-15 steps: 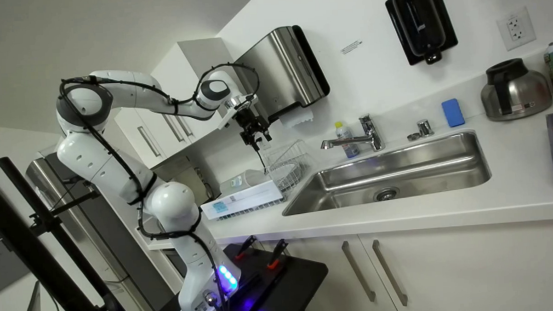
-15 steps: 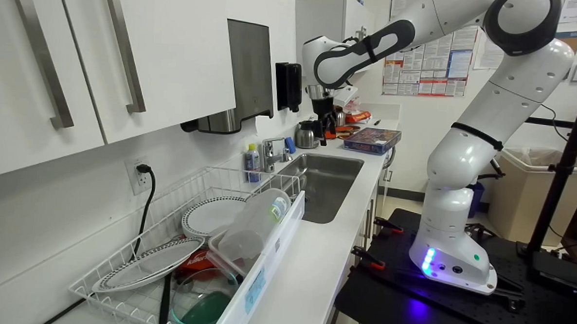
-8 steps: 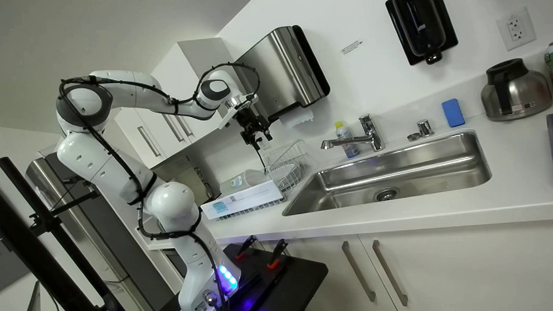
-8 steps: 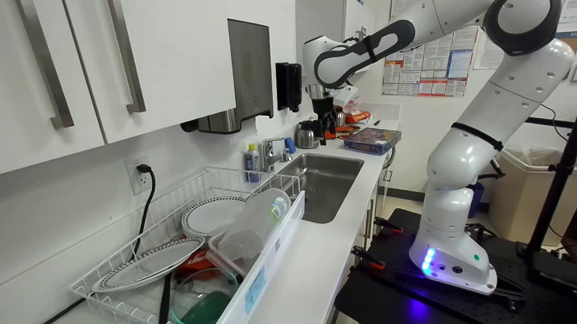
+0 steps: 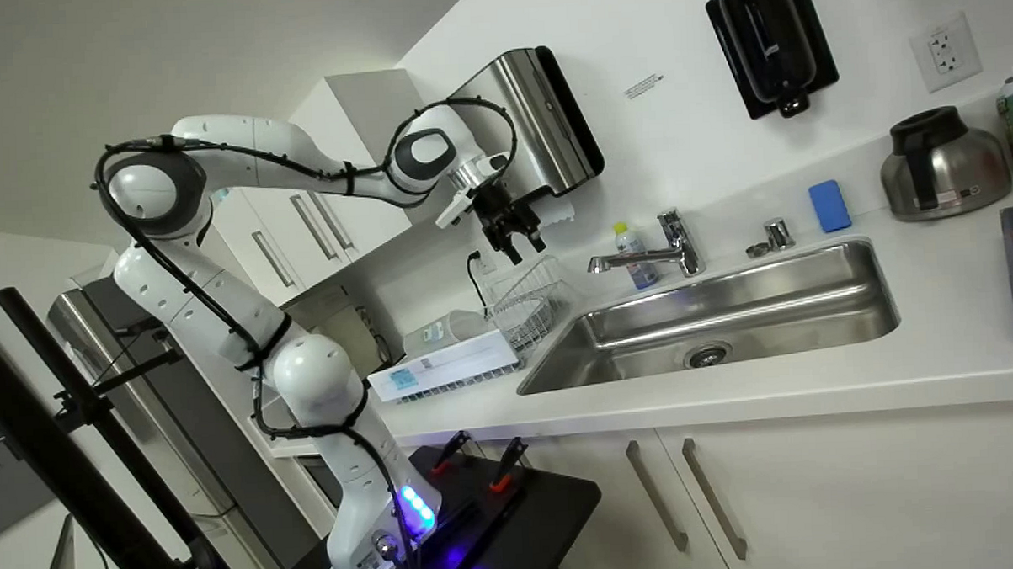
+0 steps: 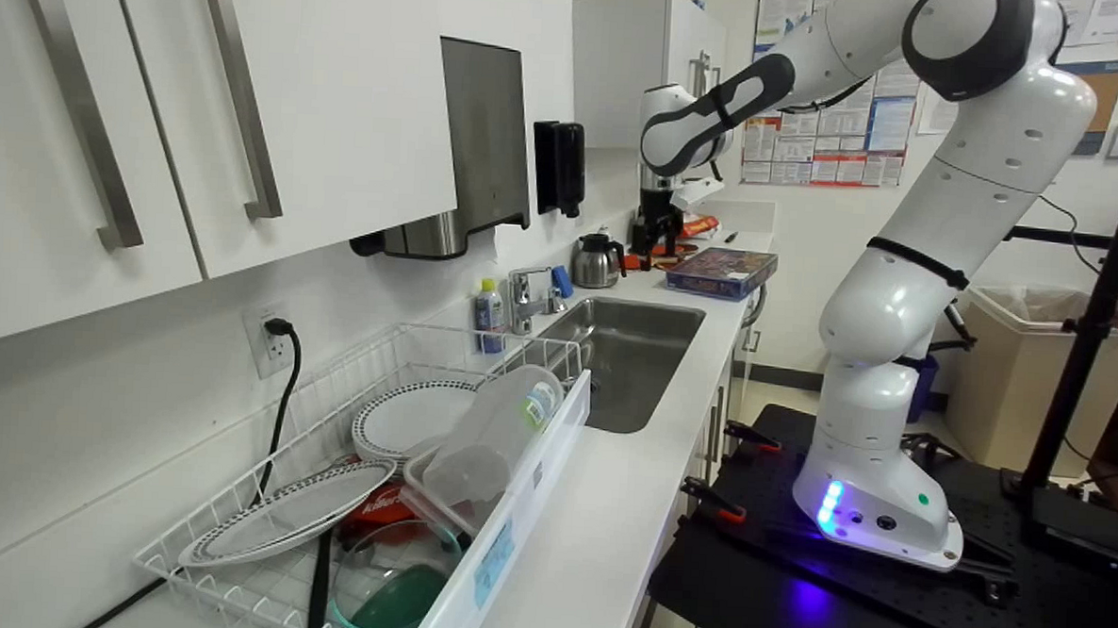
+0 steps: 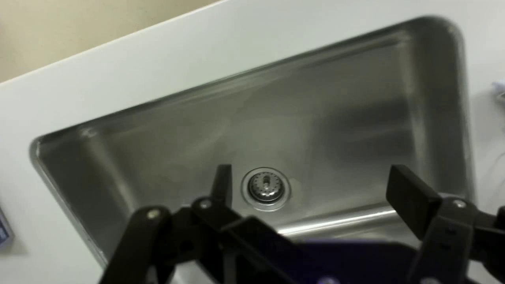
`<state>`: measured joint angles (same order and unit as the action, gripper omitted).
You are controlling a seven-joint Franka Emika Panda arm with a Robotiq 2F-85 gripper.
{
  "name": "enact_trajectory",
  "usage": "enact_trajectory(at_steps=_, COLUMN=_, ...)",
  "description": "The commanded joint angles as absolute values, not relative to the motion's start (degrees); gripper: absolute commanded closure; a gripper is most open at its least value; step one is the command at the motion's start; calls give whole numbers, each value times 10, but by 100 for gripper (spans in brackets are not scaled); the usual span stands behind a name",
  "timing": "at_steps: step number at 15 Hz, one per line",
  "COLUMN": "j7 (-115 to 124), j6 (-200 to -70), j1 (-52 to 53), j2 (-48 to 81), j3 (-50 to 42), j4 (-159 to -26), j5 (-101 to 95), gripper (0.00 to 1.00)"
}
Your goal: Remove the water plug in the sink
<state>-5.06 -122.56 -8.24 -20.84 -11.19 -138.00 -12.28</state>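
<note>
Fingers [image 7: 412, 197] parted wide, well above the sink [image 7: 276, 130].

Metal plug [image 7: 266, 186] sits in the sink's floor, showing between the two fingers in the wrist view yet well below them. In an exterior view the black gripper [image 5: 525, 250] hangs tilted, well apart from the sink, and the faucet [image 5: 682, 246] stands just beside the sink on the counter [image 5: 945, 303].

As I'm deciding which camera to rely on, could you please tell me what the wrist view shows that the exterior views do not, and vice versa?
Only the wrist view shows the plug in enough detail to make out its ring of small holes. Only the exterior views show the paper towel dispenser, the carafe and the robot's arm. Both share the sink and the pincer.
</note>
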Motion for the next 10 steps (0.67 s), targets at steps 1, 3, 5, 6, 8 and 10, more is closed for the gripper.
enact_trajectory(at_steps=1, j7=-29, j6=-1323, j1=-123, j2=-103, j3=-154, j4=-1343, j5=-96, gripper=0)
enact_trajectory(at_steps=3, j7=-43, j6=-1315, j1=-129, j2=-138, j3=-149, j4=-1369, j5=-107, gripper=0)
enact_trajectory(at_steps=5, j7=-30, j6=-1340, j1=-141, j2=-93, j3=-157, j4=-1355, j5=-107, gripper=0)
enact_trajectory(at_steps=6, j7=-26, j6=-1342, j1=-142, j2=-80, j3=-157, j4=-1348, j5=-107, gripper=0)
enact_trajectory(at_steps=8, j7=-19, j6=-1342, j1=-140, j2=-73, j3=-154, j4=-1341, j5=-107, gripper=0)
enact_trajectory(at_steps=10, j7=-6, j6=-1391, j1=-139, j2=-54, j3=-151, j4=-1336, j5=-115, gripper=0)
